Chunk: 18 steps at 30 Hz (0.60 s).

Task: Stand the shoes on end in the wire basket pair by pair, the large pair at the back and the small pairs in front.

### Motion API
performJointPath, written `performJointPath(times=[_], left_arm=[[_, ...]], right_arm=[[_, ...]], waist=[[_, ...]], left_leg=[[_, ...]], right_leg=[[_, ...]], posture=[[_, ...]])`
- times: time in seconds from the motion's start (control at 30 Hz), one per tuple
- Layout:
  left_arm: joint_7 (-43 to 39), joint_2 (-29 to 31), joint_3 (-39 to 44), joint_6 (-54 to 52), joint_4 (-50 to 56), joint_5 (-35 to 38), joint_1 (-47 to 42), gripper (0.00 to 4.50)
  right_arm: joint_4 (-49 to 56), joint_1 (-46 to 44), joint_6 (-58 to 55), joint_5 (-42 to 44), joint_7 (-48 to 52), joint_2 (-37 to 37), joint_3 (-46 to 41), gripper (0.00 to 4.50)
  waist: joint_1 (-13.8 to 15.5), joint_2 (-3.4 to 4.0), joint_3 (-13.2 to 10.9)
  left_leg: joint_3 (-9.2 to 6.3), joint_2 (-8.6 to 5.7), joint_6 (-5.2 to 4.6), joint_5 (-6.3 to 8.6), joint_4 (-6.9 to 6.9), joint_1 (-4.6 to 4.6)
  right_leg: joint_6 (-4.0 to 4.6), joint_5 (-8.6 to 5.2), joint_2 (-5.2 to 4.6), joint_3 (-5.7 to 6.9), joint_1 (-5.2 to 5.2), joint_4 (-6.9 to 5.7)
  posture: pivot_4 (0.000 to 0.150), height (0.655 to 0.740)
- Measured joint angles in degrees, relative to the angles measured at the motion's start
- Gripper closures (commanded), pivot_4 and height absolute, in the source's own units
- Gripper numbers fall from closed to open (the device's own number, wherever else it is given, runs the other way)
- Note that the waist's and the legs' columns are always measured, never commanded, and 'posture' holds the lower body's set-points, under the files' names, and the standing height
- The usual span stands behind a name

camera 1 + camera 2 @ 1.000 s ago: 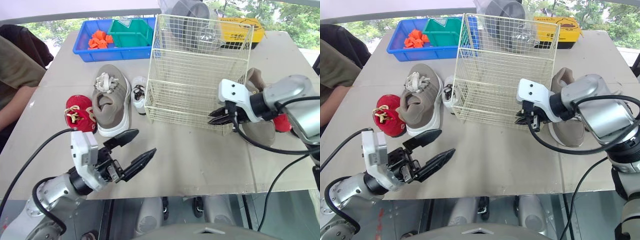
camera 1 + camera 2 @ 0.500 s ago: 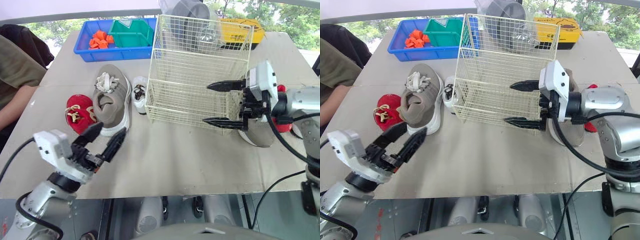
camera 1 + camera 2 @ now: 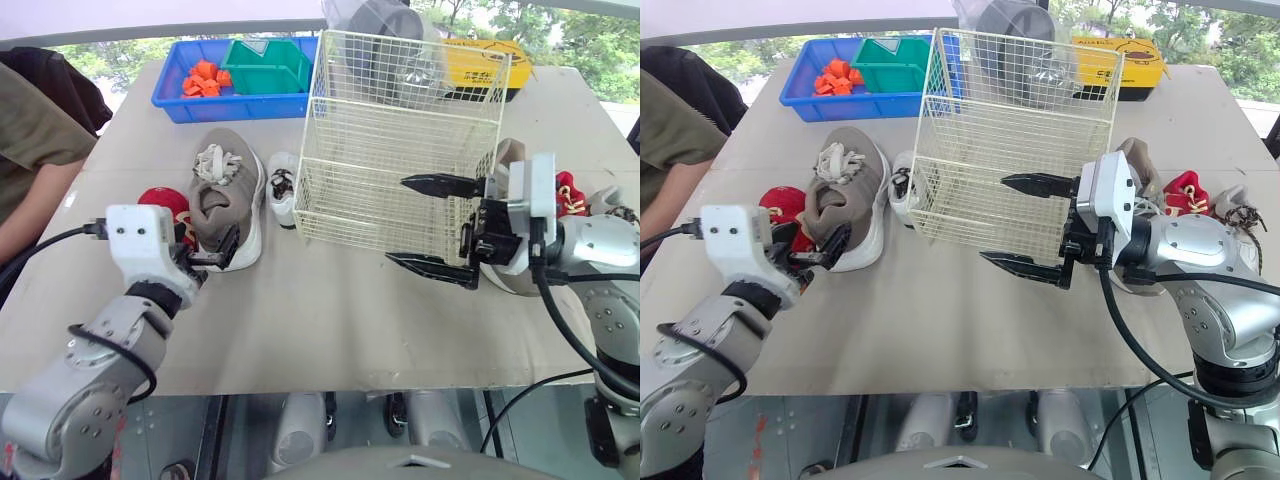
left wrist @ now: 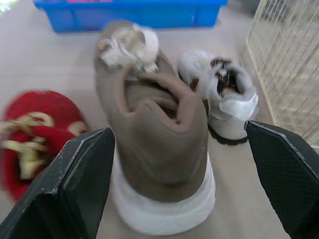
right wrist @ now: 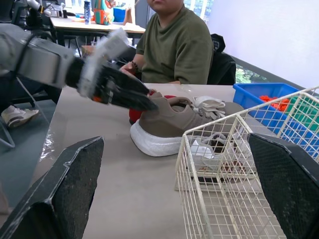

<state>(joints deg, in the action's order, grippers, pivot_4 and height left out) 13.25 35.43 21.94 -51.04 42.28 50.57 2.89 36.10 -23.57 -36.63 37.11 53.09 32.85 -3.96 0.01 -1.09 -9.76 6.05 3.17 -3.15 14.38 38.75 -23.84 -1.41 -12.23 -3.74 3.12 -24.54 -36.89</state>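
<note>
Far across my table, a blue tray holds orange pieces and a green bin. A person in olive sits at my left.

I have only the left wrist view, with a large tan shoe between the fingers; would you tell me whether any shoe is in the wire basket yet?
Observer: No, the wire basket holds no shoe yet.
Operator: Thank you. Where is that shoe's mate?
Observer: The second tan shoe lies on the table to the right of the basket, beside a red shoe.
Operator: And is the right gripper busy?
Observer: The right gripper is open wide in front of the basket, holding nothing.
</note>
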Motion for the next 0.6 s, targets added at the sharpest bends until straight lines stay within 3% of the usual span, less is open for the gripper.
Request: performJointPath(times=[0.1,0.17,0.27,0.37,0.47,0.6], left_arm=[[1.5,-2.9,-2.9,-0.8,-5.0,-3.7,-5.0,0.75],[2.1,-5.3,-4.5,0.4,-6.2,-6.3,-6.7,1.49],[2.0,-7.5,-6.9,1.4,-6.9,-10.1,-7.2,2.63],[1.4,-8.4,-7.6,2.1,-6.8,-13.0,-6.6,3.41],[0.2,-9.2,-7.9,3.4,-6.7,-15.6,-5.7,3.77],[-1.5,-11.6,-9.2,9.6,-6.3,-21.0,-3.1,3.83]], right_arm=[[0.2,-0.2,0.6,0.1,-0.6,0.1,1.4,0.00],[0.2,-0.2,0.8,0.2,-0.9,0.6,1.5,0.00],[0.2,-0.2,0.8,0.9,-1.1,1.3,1.5,0.00],[0.2,-0.1,0.8,1.3,-1.0,2.3,1.7,0.00],[0.1,0.0,0.9,1.3,-1.0,2.7,1.9,0.00],[-0.2,0.1,1.7,1.3,-0.9,2.7,2.2,0.00]], waist=[[0.0,-0.02,0.0],[0.2,-0.03,0.0],[0.8,-0.01,0.1],[0.8,0.09,0.1],[0.8,0.14,0.2],[0.8,0.15,0.2]], left_leg=[[0.02,-0.02,0.00,0.00,0.00,0.00],[0.02,-0.03,0.10,-0.07,0.00,0.02],[-0.02,-0.02,0.04,-0.03,0.00,0.11],[-0.04,-0.01,0.02,-0.02,0.00,0.12],[-0.05,-0.01,0.02,-0.02,0.00,0.13],[-0.04,-0.01,0.01,-0.01,0.00,0.05]], right_leg=[[0.00,0.00,0.01,-0.03,0.00,0.00],[-0.01,0.01,0.00,-0.03,0.02,0.00],[0.01,0.01,-0.01,0.00,0.09,-0.03],[0.01,0.01,-0.06,0.01,0.11,-0.04],[0.01,0.01,-0.07,0.02,0.11,-0.04],[0.02,0.01,-0.10,0.03,0.08,-0.02]], posture=[[0.150,0.7400],[0.150,0.7400],[0.150,0.7400],[0.150,0.7400],[0.150,0.7400],[0.150,0.7400]])
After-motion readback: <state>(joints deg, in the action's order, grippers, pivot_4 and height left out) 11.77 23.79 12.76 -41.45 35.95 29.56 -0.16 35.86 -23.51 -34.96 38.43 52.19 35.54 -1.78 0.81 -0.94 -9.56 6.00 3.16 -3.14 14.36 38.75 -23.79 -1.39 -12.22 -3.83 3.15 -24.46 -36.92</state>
